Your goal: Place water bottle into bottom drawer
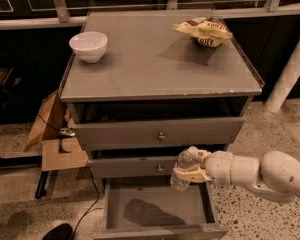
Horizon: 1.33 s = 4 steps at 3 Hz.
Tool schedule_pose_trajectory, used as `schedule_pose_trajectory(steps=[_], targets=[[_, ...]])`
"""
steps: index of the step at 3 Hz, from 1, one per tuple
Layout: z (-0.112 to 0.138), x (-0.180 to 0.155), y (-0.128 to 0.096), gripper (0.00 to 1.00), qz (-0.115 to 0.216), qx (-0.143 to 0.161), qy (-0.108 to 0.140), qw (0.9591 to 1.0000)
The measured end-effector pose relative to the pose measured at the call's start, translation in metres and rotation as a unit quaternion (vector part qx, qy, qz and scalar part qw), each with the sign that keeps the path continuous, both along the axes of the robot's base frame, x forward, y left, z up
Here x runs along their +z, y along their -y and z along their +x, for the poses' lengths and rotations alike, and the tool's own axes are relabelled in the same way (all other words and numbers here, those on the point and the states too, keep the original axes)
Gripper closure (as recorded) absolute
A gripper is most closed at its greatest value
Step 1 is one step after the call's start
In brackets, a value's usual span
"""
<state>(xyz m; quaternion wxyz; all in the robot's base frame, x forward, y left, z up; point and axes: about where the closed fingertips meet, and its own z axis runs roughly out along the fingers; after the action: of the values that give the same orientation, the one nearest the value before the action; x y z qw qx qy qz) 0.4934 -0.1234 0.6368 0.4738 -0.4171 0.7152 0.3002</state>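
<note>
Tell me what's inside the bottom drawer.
The open bottom drawer shows only bare grey floor. The gripper, holding the water bottle over its back right corner, covers that corner.

Dim overhead light; claw (191,173) holding water bottle (184,162) over bottom drawer (186,207) casts soft shadow inside.

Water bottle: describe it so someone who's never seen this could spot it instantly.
Find the grey cabinet; its lowest drawer is pulled open. Just above that drawer's right side, the claw on a white arm grips the bottle. It's the only clear plastic thing, unlike the white bowl and snack bag on top.
</note>
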Motion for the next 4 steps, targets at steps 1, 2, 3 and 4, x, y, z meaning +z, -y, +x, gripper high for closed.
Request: schedule_pose_trajectory(steps=[1, 2, 3, 4], targets=[[0.002, -0.047, 0.006, 1.0, -0.018, 0.024, 0.0, 0.9995], [0.008, -0.103, 0.01, 1.0, -0.019, 0.056, 0.004, 0.9983], [0.011, -0.158, 0.008, 1.0, 0.004, 0.09, 0.01, 0.9959], [0.013, -0.22, 0.01, 1.0, 0.031, 0.107, 0.011, 0.9937]])
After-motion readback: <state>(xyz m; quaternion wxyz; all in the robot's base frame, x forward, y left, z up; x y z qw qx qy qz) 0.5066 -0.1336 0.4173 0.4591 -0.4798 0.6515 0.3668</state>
